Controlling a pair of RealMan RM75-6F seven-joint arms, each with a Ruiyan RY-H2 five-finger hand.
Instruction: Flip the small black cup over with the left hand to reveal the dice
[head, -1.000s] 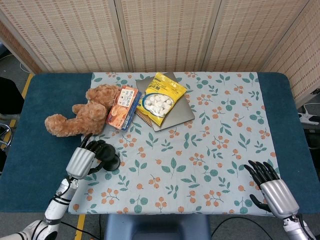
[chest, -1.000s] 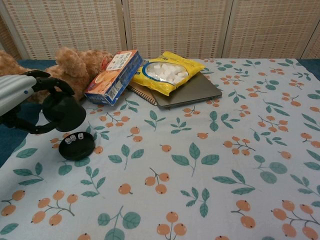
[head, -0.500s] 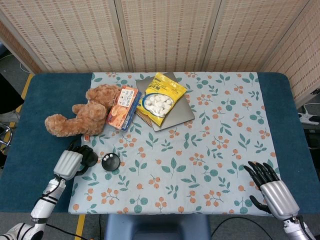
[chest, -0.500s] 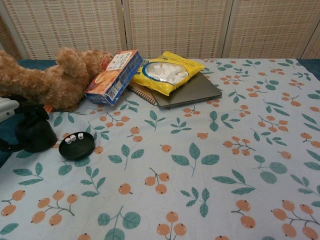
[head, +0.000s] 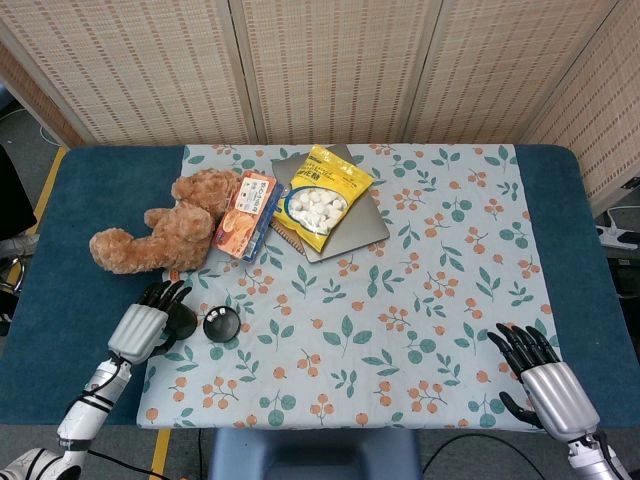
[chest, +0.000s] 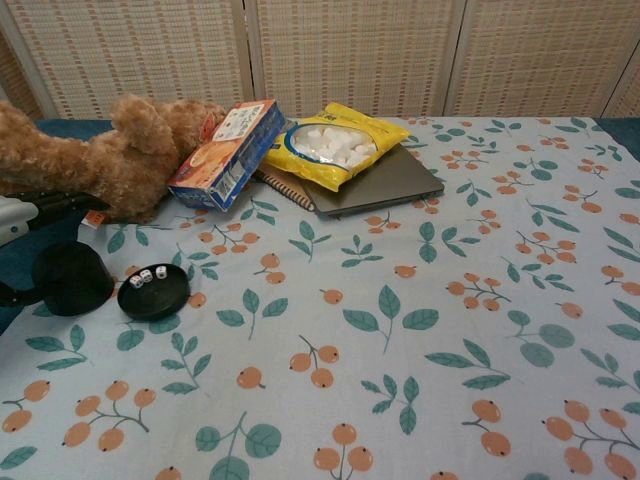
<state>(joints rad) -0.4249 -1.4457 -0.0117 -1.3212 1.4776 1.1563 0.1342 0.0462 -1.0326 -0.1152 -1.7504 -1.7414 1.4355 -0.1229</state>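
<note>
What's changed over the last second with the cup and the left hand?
The left hand carried the black cup leftward off the saucer, set it down beside it and let go, fingers now spread. The dice, bear, snacks and right hand stayed put.

White dice (chest: 146, 278) on a black lid (chest: 154, 293), black cup (chest: 71, 279), brown teddy bear (head: 168, 232), leaf-and-berry-patterned cloth (chest: 420, 300).

My left hand (chest: 25, 208) is mostly cut off by the chest view's left edge; dice (chest: 146, 278) pips are too small to read.
</note>
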